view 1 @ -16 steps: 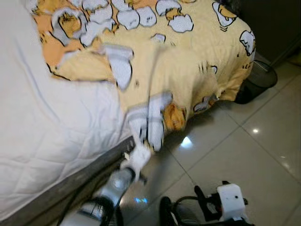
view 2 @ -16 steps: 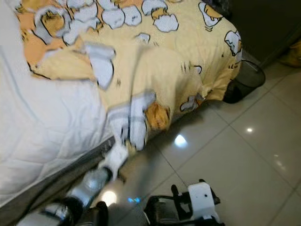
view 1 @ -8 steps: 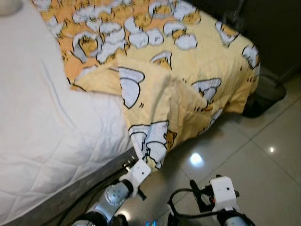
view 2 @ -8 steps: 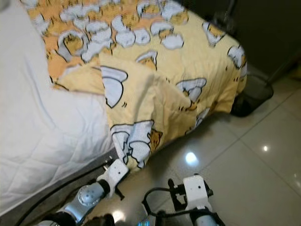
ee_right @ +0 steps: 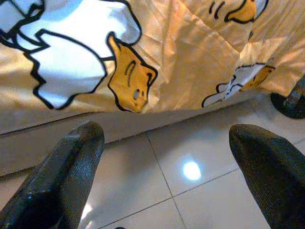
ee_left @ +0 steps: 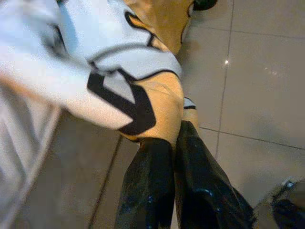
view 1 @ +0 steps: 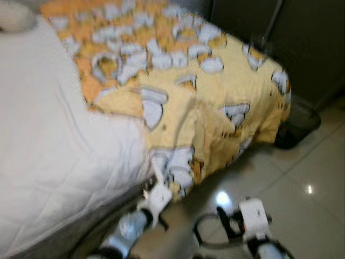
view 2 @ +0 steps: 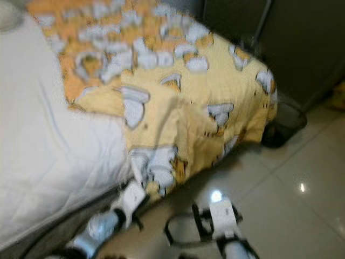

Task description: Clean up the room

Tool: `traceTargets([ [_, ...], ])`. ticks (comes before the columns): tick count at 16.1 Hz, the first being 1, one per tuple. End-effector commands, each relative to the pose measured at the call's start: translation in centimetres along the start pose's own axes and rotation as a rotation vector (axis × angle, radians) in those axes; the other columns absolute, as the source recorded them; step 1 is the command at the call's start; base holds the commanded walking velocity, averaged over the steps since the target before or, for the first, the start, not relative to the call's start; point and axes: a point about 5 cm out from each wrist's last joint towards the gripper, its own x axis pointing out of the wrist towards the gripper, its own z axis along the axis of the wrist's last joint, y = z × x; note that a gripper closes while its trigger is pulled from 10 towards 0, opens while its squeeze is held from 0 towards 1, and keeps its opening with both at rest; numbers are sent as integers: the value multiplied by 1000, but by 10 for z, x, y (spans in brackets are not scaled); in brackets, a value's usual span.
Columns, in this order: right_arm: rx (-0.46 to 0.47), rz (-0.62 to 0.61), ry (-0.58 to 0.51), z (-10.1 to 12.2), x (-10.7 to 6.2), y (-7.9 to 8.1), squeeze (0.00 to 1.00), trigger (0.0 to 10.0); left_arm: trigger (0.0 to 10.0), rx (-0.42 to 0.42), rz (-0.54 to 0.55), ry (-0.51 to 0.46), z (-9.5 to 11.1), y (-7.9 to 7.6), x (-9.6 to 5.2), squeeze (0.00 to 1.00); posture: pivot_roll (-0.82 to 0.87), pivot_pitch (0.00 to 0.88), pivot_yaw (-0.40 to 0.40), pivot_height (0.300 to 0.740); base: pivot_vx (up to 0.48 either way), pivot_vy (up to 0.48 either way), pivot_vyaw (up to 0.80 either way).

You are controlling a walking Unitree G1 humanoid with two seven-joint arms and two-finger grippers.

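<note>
A yellow blanket (view 1: 215, 91) printed with white and orange cartoon figures covers the far part of the bed, and its corner (ee_left: 152, 95) hangs over the side. My left gripper (view 1: 160, 189) sits low beside the bed edge, shut on that hanging corner; in the left wrist view the two black fingers (ee_left: 147, 181) press together with the cloth between them. My right gripper (ee_right: 167, 138) hangs open above the tiled floor, facing the blanket's drooping edge (ee_right: 157, 57), with nothing between its fingers (ee_right: 78, 148). The eye views are blurred.
A bare white quilted mattress (view 1: 54, 151) takes up the left, with a pillow (view 1: 13, 13) at its far corner. A black mesh waste bin (view 1: 299, 127) stands by the bed's foot. Dark furniture (view 1: 302, 43) rises behind it. Glossy floor tiles (view 1: 315, 205) lie on the right.
The whole picture has shifted and blurred, so the camera moved. My left gripper keeps its hold on the blanket corner. The right gripper has come a little higher into view.
</note>
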Motion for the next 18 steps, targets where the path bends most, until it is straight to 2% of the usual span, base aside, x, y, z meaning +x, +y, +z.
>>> traceTargets([
  [1, 4, -3, 18, -6, -3, -3, 0, 10000, 10000, -14, -49, 16, -5, -12, -1, 0, -23, 130, -16, 740, 0, 0, 0],
  [2, 1, -6, 17, -6, -2, -5, 0, 10000, 10000, 9, -104, 21, -4, -22, 2, 0, -23, 131, -21, 740, 0, 0, 0],
  [4, -8, 1, 17, -6, 0, -6, 0, 10000, 10000, 3, -350, 98, -5, -56, 7, 0, -21, 136, -25, 740, 0, 0, 0],
  [5, -12, 6, 19, -6, 1, -6, 0, 10000, 10000, -20, -420, 133, -8, -66, 6, 0, -20, 138, -27, 740, 0, 0, 0],
  [6, -14, 8, 20, -7, 1, -6, 0, 10000, 10000, -33, -437, 138, -8, -69, 6, 0, -20, 138, -27, 740, 0, 0, 0],
  [8, -23, 21, 34, -10, 1, -7, 0, 10000, 10000, -180, -549, 180, -4, -92, 8, 0, -21, 140, -32, 740, 0, 0, 0],
  [10, -32, 30, 43, -11, 2, -8, 0, 10000, 10000, -236, -667, 239, -2, -112, 8, 0, -23, 144, -40, 740, 0, 0, 0],
  [11, -38, 36, 47, -11, 2, -9, 0, 10000, 10000, -238, -685, 255, -3, -117, 7, 0, -23, 146, -44, 740, 0, 0, 0],
  [12, -45, 46, 52, -12, 3, -9, 0, 10000, 10000, -186, -689, 288, -7, -121, 5, 0, -22, 148, -47, 740, 0, 0, 0],
  [13, -53, 52, 58, -13, 3, -9, 0, 10000, 10000, -126, -667, 317, -11, -121, 5, 0, -21, 150, -50, 740, 0, 0, 0],
  [15, -62, 64, 61, -13, 4, -8, 0, 10000, 10000, -97, -612, 307, -10, -122, 7, 0, -23, 153, -51, 740, 0, 0, 0],
  [16, -56, 61, 58, -13, 4, -8, 0, 10000, 10000, -141, -578, 284, -5, -120, 10, 1000, -24, 151, -51, 740, 0, 0, 0],
  [17, -43, 53, 53, -12, 4, -8, 0, 10000, 10000, -158, -548, 279, -3, -116, 12, 1000, -21, 148, -51, 740, 0, 0, 0],
  [18, 96, -24, 70, -12, 8, -15, 0, 10000, 10000, -158, -485, 257, -3, -100, 14, 1000, -13, 132, -50, 740, 0, 0, 0],
])
